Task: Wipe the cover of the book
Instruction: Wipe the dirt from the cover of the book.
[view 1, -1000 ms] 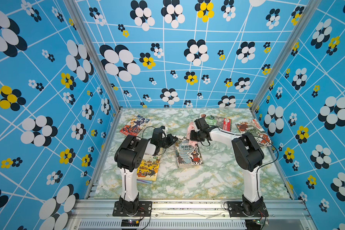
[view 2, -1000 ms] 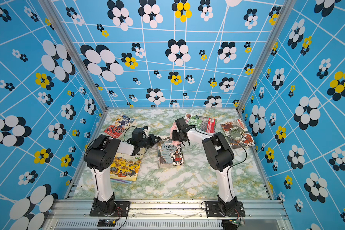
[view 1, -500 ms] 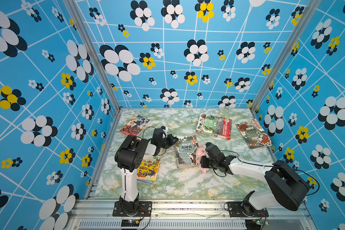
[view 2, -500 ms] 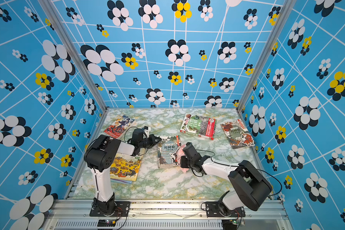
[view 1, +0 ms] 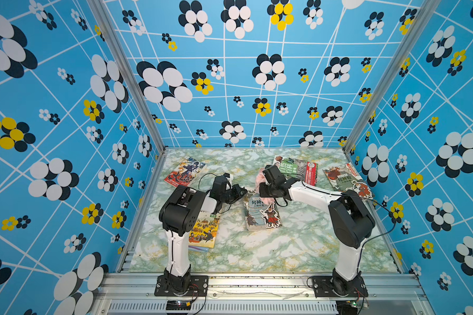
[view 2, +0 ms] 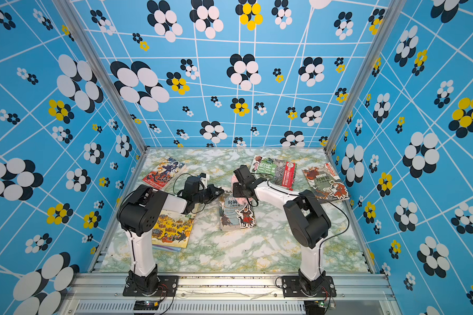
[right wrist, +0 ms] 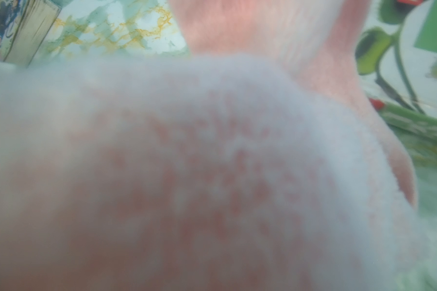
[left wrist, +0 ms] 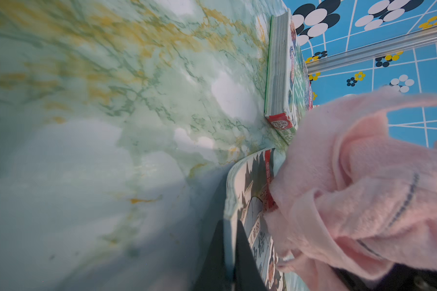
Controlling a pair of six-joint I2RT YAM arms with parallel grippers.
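— Green-marbled tabletop [view 1: 257, 253], blue flower-print walls. Where does your illustrated paperback book [view 1: 262, 215] lie?
— At centre, cover up. Your left gripper [view 1: 242, 191] pinches its far left corner; your right gripper [view 1: 263, 191] is clamped on a fluffy pink cloth [left wrist: 351, 189] pressed to its far end.
— Your risk?
— Cloth drag could buckle the cover or slide the book if that pinch slips. Both forearms reach low and forward, grippers nearly meeting at the book's far edge.
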